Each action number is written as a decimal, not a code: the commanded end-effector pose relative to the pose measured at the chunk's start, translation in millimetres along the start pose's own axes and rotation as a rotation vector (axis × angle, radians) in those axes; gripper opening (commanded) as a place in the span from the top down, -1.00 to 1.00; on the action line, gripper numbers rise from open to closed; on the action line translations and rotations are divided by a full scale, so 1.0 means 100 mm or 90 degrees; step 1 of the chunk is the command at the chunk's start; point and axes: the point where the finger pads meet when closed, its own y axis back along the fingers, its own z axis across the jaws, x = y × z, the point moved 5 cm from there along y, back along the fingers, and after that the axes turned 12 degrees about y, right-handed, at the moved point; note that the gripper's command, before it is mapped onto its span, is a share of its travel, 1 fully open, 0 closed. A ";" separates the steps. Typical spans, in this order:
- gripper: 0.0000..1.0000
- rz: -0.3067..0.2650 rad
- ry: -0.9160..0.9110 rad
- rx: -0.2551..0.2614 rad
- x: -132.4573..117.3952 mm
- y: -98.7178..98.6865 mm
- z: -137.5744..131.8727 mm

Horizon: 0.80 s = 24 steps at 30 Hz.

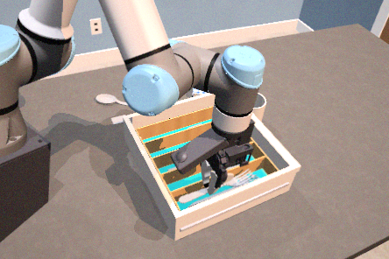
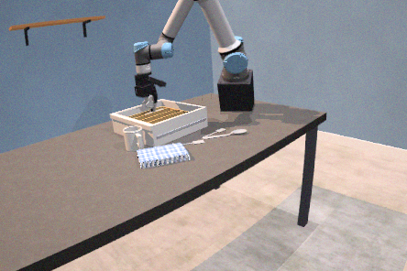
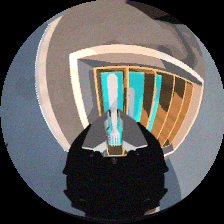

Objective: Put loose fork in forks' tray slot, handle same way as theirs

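Observation:
My gripper (image 1: 213, 186) (image 2: 151, 106) (image 3: 113, 109) is shut on the loose fork (image 1: 193, 196) (image 3: 112, 90) and holds it low inside the white tray (image 1: 280, 193) (image 2: 183, 125) (image 3: 135, 49). The fork lies along the front slot, nearly level, its handle toward the robot base side and its tines toward the far end. Tines of a fork in that slot (image 1: 251, 178) show beside and below it, their handle mostly hidden. In the wrist view the held handle is over the teal floor of the slot, between its dividers. Whether the fork touches the floor or the other forks is not clear.
The neighbouring slot holds a piece with a pale handle (image 3: 131, 99). Wooden dividers separate the slots. Outside the tray are a spoon (image 1: 105, 98) (image 2: 238, 132), other loose utensils (image 2: 214, 134), a white mug (image 1: 260, 101) (image 2: 131, 140) and a blue checked cloth (image 2: 162, 155).

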 end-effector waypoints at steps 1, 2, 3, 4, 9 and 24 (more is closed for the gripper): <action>0.94 -0.001 0.000 0.001 -0.01 -0.06 -0.01; 0.94 -0.001 0.000 0.001 -0.01 -0.07 -0.01; 0.94 -0.001 0.000 0.001 -0.01 -0.07 -0.01; 0.94 -0.001 0.000 0.001 -0.01 -0.08 -0.01; 0.94 -0.001 0.000 0.001 -0.01 -0.10 -0.01; 0.94 -0.001 0.000 0.001 -0.01 -0.10 -0.01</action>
